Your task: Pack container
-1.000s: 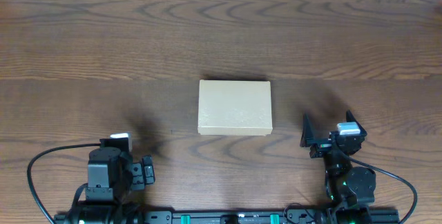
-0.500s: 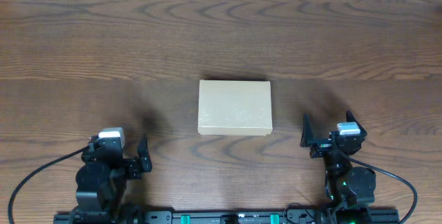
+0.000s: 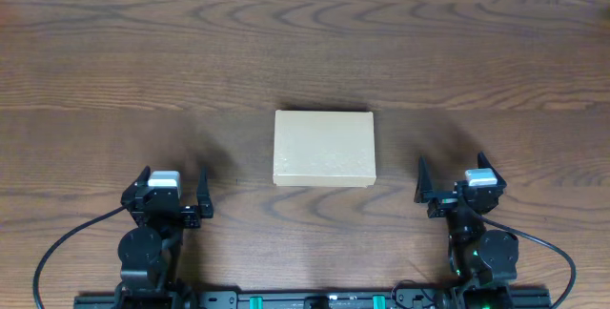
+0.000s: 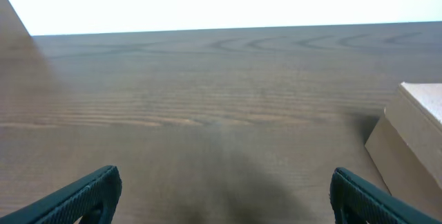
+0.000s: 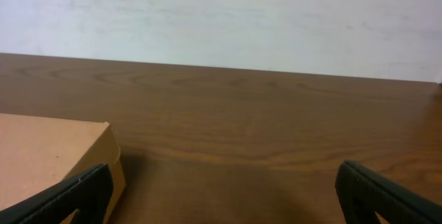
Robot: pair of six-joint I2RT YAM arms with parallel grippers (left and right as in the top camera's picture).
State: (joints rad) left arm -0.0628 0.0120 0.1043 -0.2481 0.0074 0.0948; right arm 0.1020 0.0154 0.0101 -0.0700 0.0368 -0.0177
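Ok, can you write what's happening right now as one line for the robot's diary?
container: shut, mid-table, untouched | left gripper: open, empty, near edge | right gripper: open, empty, near edge

left gripper [image 3: 172, 192]: fingers spread, empty | right gripper [image 3: 450, 178]: fingers spread, empty | both arms raised at near edge

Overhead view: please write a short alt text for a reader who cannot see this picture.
A closed tan cardboard container lies flat at the middle of a dark wooden table. Two robot arms sit at the near edge, the left gripper and the right gripper both open, empty and apart from the box.
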